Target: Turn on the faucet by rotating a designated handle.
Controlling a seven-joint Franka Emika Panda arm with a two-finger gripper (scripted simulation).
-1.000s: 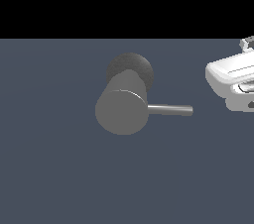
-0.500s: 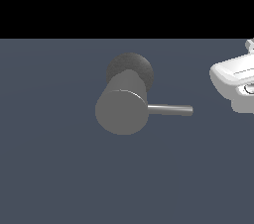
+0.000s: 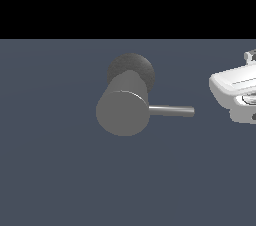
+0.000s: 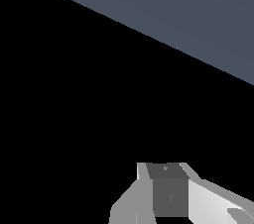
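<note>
The faucet is a thick grey cylinder on a darker round base, with its flat round end towards the camera. Its handle, a thin grey rod, sticks out level towards the exterior view's right. My white gripper sits at that view's right edge, a short gap beyond the handle's tip and touching nothing; part of it is cut off by the frame. The wrist view shows only the gripper's fingers against blue-grey floor and black, so I cannot make out how far apart they stand. Faucet and handle are out of the wrist view.
A flat blue-grey floor spreads around the faucet in the exterior view. Above it lies a black background. No other objects are visible.
The gripper has shifted and turned slightly at the exterior view's right edge. The faucet and handle have not moved.
</note>
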